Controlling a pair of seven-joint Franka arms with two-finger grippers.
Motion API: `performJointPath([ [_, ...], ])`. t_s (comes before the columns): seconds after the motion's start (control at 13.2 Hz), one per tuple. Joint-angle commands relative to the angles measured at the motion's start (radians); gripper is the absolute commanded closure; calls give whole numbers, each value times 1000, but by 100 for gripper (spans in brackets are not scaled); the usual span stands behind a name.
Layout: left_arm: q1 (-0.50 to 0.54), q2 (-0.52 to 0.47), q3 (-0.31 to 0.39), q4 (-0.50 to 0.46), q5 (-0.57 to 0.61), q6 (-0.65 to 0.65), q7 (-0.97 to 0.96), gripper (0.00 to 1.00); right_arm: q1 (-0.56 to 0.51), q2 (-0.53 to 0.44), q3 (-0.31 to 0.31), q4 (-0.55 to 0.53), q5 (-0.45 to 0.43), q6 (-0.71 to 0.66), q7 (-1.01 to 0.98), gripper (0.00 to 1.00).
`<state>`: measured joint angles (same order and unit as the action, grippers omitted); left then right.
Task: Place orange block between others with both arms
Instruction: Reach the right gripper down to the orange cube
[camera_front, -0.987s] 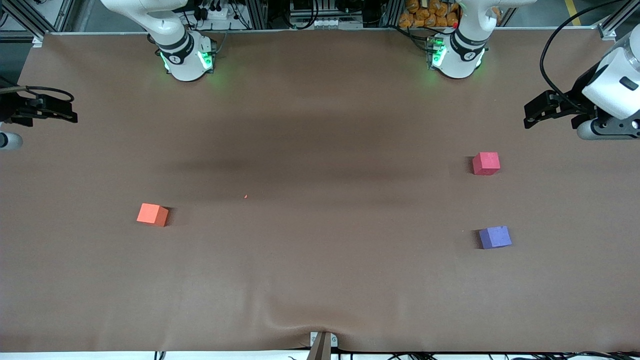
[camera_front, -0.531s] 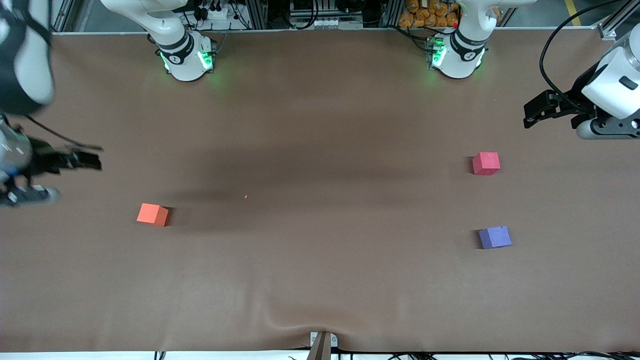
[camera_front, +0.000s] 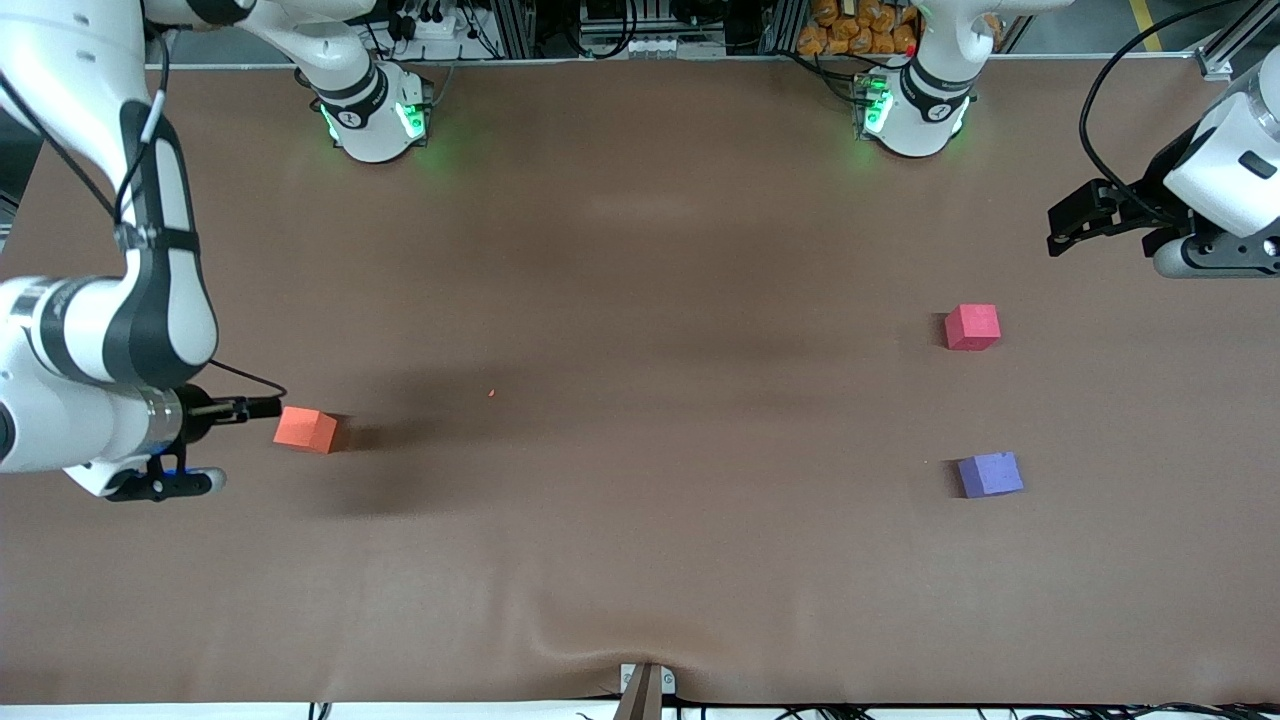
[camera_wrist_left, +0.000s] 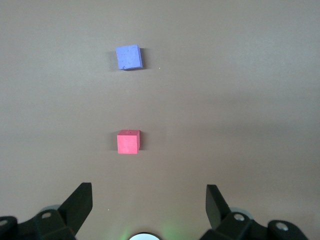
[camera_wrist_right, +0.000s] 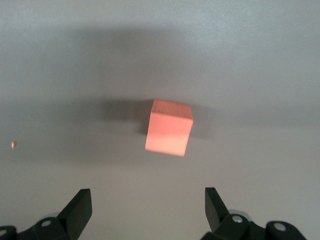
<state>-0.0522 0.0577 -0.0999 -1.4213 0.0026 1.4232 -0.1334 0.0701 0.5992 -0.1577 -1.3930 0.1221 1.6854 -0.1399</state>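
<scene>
- Right gripper (camera_front: 262, 407): jaws spread wide, empty, still well above the orange block (camera_front: 305, 429), not touching.
- Orange block: flat on desk (camera_front: 640, 560), toward the right arm's end, flat side turned to gripper; cube, no long axis.
- Left gripper (camera_front: 1070, 228): spread, empty, waiting high above the desk.

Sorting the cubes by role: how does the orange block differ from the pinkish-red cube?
The orange block is bright orange and lies toward the right arm's end, below the open right gripper. The pinkish-red cube is pinker and lies toward the left arm's end. Both look like equal-sized matte cubes.

One cube (camera_front: 306, 429) toward the right arm's end, two cubes (camera_front: 972, 327) toward the left's
</scene>
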Motion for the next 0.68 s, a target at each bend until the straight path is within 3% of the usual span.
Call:
performJointPath([
  [0.0, 3, -16, -1, -5, -18, -9, -11, 0, -21, 31, 6, -63, 34, 100, 0, 0],
  [0.61, -5, -18, -9, -5, -18, -10, -11, 0, -27, 142, 6, -101, 36, 253, 10, 0],
])
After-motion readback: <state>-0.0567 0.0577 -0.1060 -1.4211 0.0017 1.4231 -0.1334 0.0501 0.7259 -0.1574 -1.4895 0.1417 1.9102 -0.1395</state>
